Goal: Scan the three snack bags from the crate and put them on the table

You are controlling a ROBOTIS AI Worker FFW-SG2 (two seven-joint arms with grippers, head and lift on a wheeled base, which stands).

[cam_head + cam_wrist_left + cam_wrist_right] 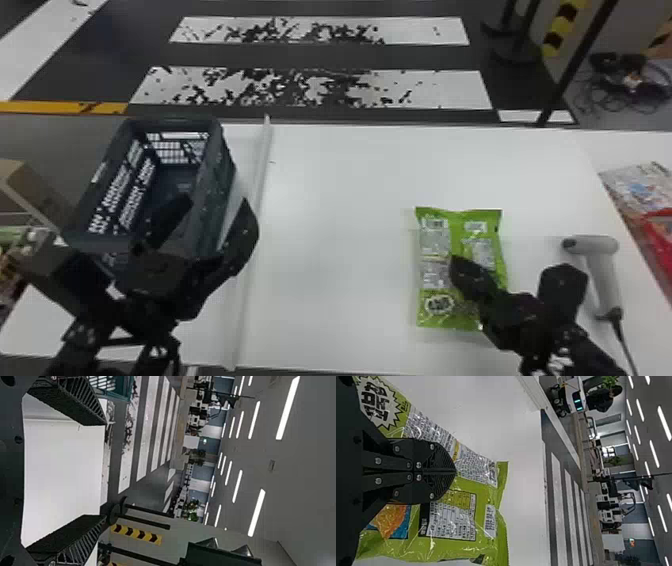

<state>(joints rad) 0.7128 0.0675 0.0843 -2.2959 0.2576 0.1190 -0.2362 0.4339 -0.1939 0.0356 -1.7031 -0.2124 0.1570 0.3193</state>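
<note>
1 green snack bag [432,242] is already on the counter [340,225], under the right tool [455,471], fingers together. The left tool [105,470], fingers apart, is by the crate [217,185]. The scanner [603,275] rests beside the right tool; how many of the 3 are scanned, I cannot tell.

Head view from above, downward — wrist views lower, outward — the table [340,200] common to all three.

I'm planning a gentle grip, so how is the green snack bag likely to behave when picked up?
The green snack bag will probably flex and crumple, since its film is wrinkled. That film also looks glossy, so it may slip from a light pinch. Lying flat on the table, it seems unlikely to roll.
</note>
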